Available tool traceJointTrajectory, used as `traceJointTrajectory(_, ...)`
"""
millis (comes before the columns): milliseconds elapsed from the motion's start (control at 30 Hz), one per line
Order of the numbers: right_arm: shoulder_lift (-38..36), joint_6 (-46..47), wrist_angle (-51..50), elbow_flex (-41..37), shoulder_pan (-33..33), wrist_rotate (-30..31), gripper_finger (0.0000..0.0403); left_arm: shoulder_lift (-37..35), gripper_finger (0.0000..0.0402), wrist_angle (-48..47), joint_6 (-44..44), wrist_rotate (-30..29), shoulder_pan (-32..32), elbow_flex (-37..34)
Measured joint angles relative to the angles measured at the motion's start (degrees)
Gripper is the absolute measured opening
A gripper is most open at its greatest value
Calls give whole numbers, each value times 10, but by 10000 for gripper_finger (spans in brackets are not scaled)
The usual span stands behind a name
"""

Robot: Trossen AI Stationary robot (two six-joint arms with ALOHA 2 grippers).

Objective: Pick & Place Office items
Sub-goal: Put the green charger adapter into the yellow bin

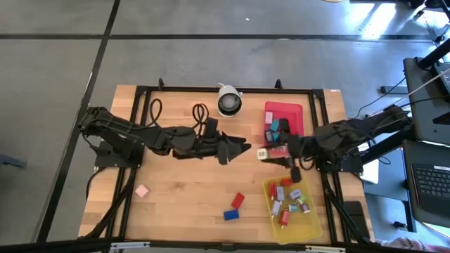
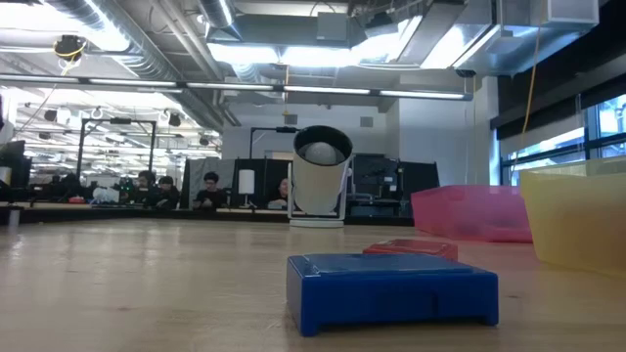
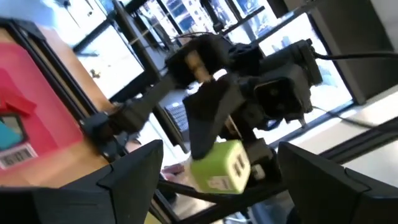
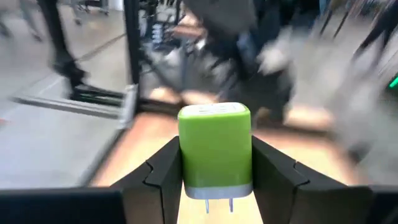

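Camera (image 1: 228,101) at the tabletop's (image 1: 183,190) far edge, centre. Far tray (image 1: 283,111) just right of it, blocks inside. Near tray (image 1: 309,226) at the right front corner, many blocks (image 1: 288,200) in it. Two blocks (image 1: 234,207) loose left of the near tray. One block (image 1: 142,190) alone, front left.

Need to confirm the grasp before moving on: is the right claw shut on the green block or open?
Shut. The right claw has both fingers pressed against the sides of the green block, held clear of the table.
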Motion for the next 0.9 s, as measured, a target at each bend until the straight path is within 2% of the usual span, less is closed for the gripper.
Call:
traceJointTrajectory(67,-19,115,-71,0,0,-40,151,0,312,-3,17,1,5,0)
traceJointTrajectory(200,-25,328,-212,0,5,-157,163,0,311,-15,32,5,7,0)
traceJointTrajectory(267,-18,401,-273,-8,36,-181,165,0,311,-24,41,5,7,0)
traceJointTrajectory(367,-3,495,-340,-41,94,-176,159,0,311,-38,52,5,7,0)
traceJointTrajectory(567,33,633,-341,-121,170,-218,156,0,310,-102,67,10,2,0)
traceJointTrajectory(667,60,681,-319,-157,199,-240,158,0,310,-156,67,34,-2,0)
traceJointTrajectory(800,98,709,-261,-184,223,-266,158,0,310,-240,68,57,-15,0)
traceJointTrajectory(900,125,703,-235,-185,233,-261,160,0,310,-298,68,54,-27,0)
